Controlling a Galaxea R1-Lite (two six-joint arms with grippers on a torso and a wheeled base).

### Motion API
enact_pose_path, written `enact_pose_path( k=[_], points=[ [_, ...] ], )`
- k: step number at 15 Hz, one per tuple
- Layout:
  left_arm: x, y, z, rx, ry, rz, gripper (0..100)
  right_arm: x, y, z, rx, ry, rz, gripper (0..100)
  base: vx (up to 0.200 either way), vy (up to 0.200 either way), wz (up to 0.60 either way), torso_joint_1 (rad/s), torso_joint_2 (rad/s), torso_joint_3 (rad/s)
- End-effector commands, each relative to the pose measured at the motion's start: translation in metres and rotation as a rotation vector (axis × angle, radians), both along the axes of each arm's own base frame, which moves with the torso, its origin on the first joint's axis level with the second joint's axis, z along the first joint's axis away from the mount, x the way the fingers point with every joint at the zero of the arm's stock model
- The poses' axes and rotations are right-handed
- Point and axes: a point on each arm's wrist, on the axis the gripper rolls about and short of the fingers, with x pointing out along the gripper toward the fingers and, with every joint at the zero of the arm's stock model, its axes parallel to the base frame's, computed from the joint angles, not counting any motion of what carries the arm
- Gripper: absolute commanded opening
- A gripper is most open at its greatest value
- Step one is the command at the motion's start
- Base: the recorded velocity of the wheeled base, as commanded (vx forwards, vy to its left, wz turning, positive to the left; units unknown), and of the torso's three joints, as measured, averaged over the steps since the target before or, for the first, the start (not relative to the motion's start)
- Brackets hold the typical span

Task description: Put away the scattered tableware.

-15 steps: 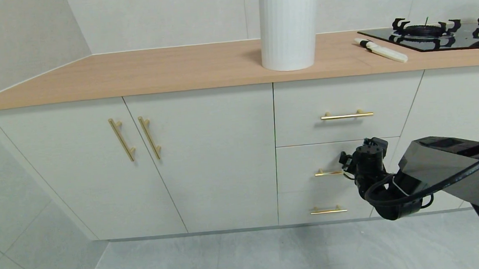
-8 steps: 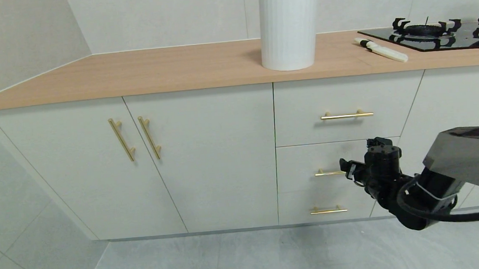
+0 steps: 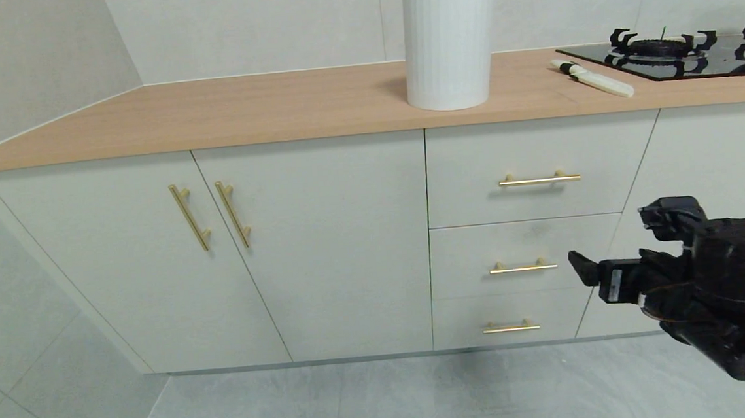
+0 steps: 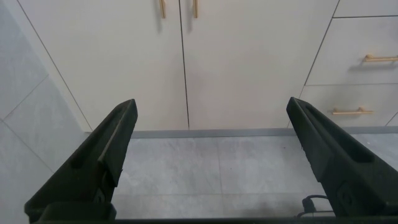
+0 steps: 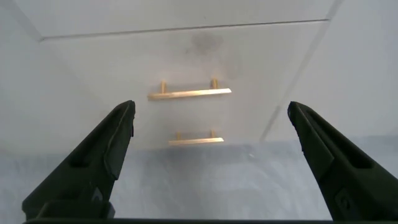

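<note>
The right hand (image 3: 609,237) has drawn back rightward, away from the middle drawer handle (image 3: 523,266), which now shows in full.

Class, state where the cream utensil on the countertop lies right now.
In the head view, the cream utensil lies toward the right of the countertop, between the white ribbed canister and the black hob.

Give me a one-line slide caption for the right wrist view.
Open right end effector facing the closed drawers' brass pulls: the middle drawer handle and the bottom drawer handle.
</note>
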Motion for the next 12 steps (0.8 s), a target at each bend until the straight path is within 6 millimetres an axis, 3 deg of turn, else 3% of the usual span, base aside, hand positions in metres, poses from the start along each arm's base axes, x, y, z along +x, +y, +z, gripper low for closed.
enact_pose_path(
  k=[1, 4, 5, 8, 12],
  points=[
    [0.000, 0.000, 0.000, 0.000, 0.002, 0.001, 100, -0.063, -0.019, 0.032, -0.008, -0.139, -0.038, 100, 0.000, 0.000, 0.00, 0.000, 0.00, 0.000],
    [0.000, 0.000, 0.000, 0.000, 0.002, 0.001, 100, -0.112, -0.043, 0.049, -0.084, -0.247, -0.083, 100, 0.000, 0.000, 0.00, 0.000, 0.00, 0.000],
    [0.000, 0.000, 0.000, 0.000, 0.002, 0.001, 100, -0.117, -0.046, 0.049, -0.090, -0.252, -0.094, 100, 0.000, 0.000, 0.00, 0.000, 0.00, 0.000],
    [0.000, 0.000, 0.000, 0.000, 0.002, 0.001, 100, -0.170, -0.084, 0.054, -0.126, -0.290, -0.274, 100, 0.000, 0.000, 0.00, 0.000, 0.00, 0.000],
    [0.000, 0.000, 0.000, 0.000, 0.002, -0.001, 100, -0.216, -0.098, 0.039, -0.171, -0.296, -0.350, 100, 0.000, 0.000, 0.00, 0.000, 0.00, 0.000]
  ],
)
